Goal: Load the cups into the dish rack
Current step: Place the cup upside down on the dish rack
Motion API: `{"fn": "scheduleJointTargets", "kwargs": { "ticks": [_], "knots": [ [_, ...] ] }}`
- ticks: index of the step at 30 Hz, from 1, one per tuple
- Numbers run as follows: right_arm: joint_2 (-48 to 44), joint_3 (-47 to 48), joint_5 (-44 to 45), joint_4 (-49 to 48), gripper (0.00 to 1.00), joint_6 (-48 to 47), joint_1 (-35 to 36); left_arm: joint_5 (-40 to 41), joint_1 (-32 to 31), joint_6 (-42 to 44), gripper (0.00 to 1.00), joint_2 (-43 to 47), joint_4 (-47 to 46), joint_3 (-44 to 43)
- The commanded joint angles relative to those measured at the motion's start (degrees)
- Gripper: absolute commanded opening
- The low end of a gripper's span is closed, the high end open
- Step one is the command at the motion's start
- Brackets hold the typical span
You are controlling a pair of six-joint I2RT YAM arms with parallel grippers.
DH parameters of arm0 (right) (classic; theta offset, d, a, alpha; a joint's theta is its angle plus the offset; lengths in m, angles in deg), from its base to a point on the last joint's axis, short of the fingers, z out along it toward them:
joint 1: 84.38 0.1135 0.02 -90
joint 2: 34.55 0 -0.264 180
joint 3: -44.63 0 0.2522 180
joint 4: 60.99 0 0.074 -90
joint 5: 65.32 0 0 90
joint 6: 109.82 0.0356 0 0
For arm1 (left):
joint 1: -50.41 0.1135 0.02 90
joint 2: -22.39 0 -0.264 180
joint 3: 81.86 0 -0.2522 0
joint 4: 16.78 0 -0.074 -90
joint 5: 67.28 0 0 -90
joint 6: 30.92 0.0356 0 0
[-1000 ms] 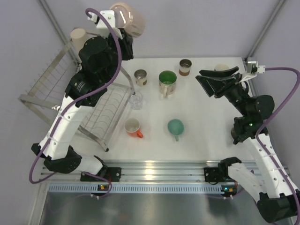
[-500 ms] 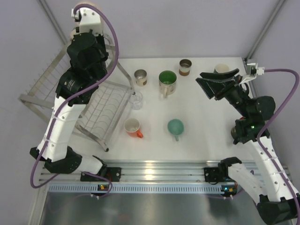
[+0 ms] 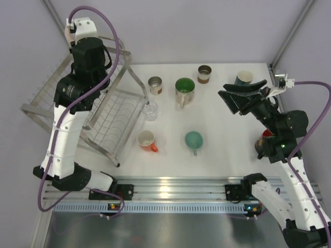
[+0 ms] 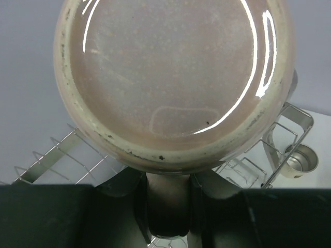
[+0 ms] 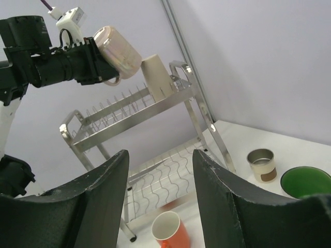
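A pink mug (image 4: 170,77) fills the left wrist view base-on. My left gripper (image 4: 168,188) is shut on its handle. The right wrist view shows that mug (image 5: 116,51) held on its side above the dish rack's (image 5: 134,111) upper tier, next to a beige cup (image 5: 155,76) standing there upside down. My right gripper (image 3: 243,95) hangs open and empty over the table's right side. On the table stand a steel cup (image 3: 155,85), a green-inside cup (image 3: 184,89), a brown-banded cup (image 3: 205,73), a dark teal cup (image 3: 244,77), a clear glass (image 3: 150,110), an orange mug (image 3: 147,140) and a teal mug (image 3: 194,140).
The dish rack (image 3: 31,110) takes up the table's left side, its lower wire tier (image 3: 116,119) slanting toward the cups. Grey walls and a slanted pole (image 3: 292,36) close in the back. A metal rail (image 3: 170,188) runs along the near edge.
My left arm has swung left with the pink mug, which the arm now hides in the top view. The right gripper drifted slightly right.
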Motion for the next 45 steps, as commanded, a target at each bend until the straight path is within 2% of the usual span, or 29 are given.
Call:
{"fn": "scheduleJointTargets", "kwargs": {
  "ticks": [1, 12, 16, 19, 22, 27, 32, 45],
  "knots": [
    [-1.77, 1.97, -0.82, 2.23, 0.53, -2.45, -0.71, 4.72, 1.12, -4.26, 0.0, 3.73, -0.67, -1.97],
    [-3.62, 2.93, -0.65, 7.06, 0.54, -4.74, -0.97, 2.27, 4.02, -10.23, 0.0, 5.23, 3.37, 1.11],
    [-4.05, 3.64, -0.12, 8.92, 0.54, -6.4, -0.97, -3.08, 9.89, -13.58, 0.0, 3.39, 8.38, 0.06],
    [-4.14, 3.73, 0.06, 9.62, 0.54, -6.93, -0.98, -9.24, 14.99, -15.16, 0.0, 2.42, 8.57, 0.58],
    [-4.06, 3.64, 0.58, 10.15, 0.54, -7.46, -0.89, -12.05, 16.76, -15.52, 0.0, 1.19, 8.48, -0.11],
    [-3.88, 3.11, 1.29, 10.24, 0.54, -8.08, -0.98, -16.45, 18.09, -16.4, 0.0, -0.66, 8.39, -0.56],
    [-3.53, 3.29, 1.64, 11.03, 0.54, -9.13, -0.98, -17.33, 18.35, -16.05, 0.0, -1.8, 8.3, -0.38],
    [-1.86, 2.94, 1.73, 9.98, 0.55, -8.52, -1.06, -15.84, 18.44, -17.89, 0.0, -1.36, 8.56, 2.26]
  ]
}}
